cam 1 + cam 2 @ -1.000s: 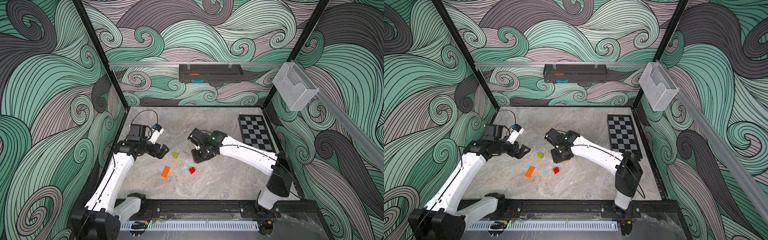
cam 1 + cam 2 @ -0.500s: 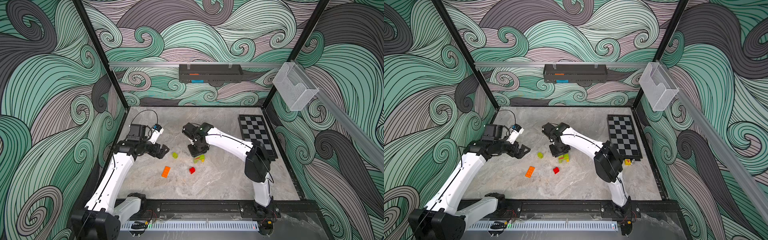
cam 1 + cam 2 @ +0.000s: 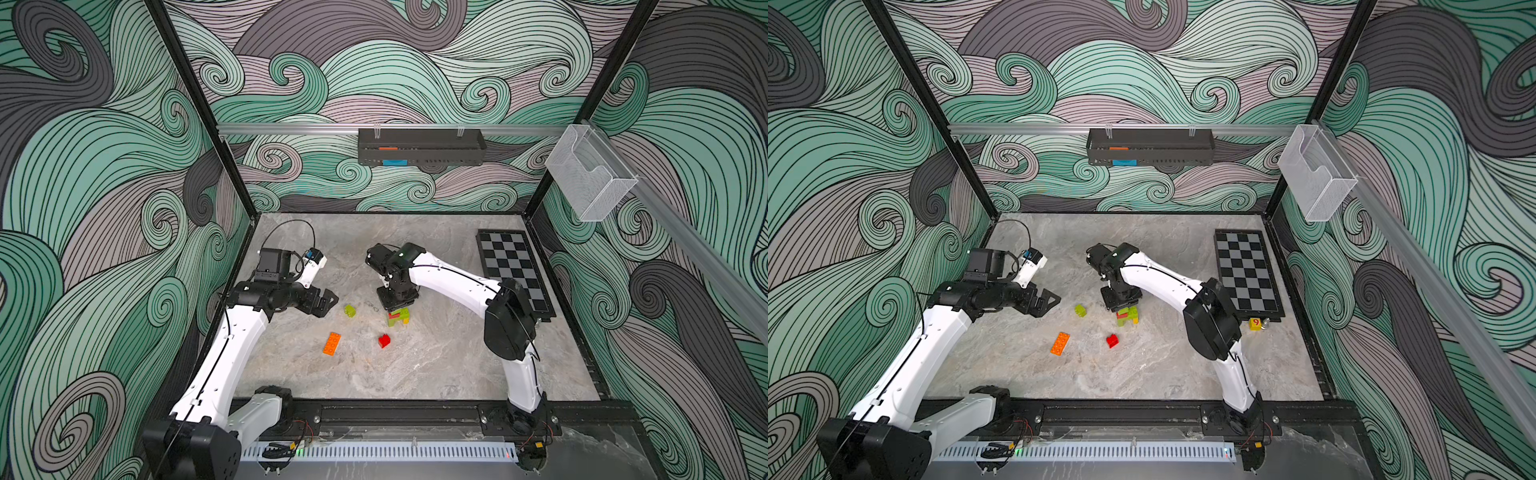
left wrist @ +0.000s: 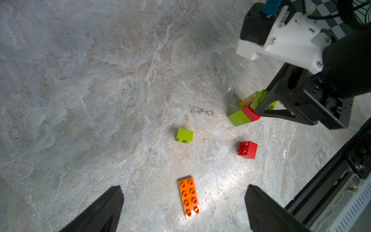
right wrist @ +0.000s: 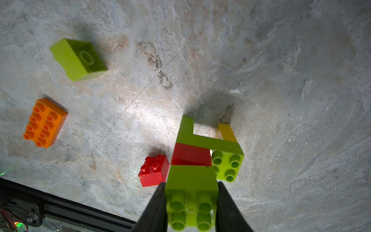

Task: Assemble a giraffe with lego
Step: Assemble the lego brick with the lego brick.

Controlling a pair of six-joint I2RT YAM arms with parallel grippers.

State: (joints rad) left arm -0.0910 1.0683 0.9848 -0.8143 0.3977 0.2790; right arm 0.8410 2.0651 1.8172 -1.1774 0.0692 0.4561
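The right gripper [image 5: 191, 200] points straight down over the middle of the marble table [image 3: 415, 365], and its two black fingers [image 5: 158, 200] are clamped on the sides of a lime green brick [image 5: 191, 180]. That brick is the top of the unfinished giraffe [image 5: 200, 152]. Its neck is a vertical stack with studs facing up towards the gripper: the held lime brick sits on a red one, which sits on one end of a longer lime body brick. The body's long axis lies level, running roughly side to side in both top views [image 3: 398, 316] [image 3: 1127, 316], with the neck at the end nearer the left arm. One lime leg and one yellow leg hang down to the table – whether they rest on it cannot be told.

Three loose pieces of lego lie nearby, all apart from each other:
- A small red brick [image 3: 384, 340] lies tipped on its side, just in front of the giraffe.
- A lime brick [image 5: 78, 59] lies tipped on its side, showing its hollow underside.
- A long orange brick [image 4: 189, 196] lies flat, studs up. Its length runs mostly front to back.

The left gripper [image 3: 328, 302] hovers beside the tipped lime brick, jaws spread wide and empty. A chequered board [image 3: 513, 270] lies along the right edge.
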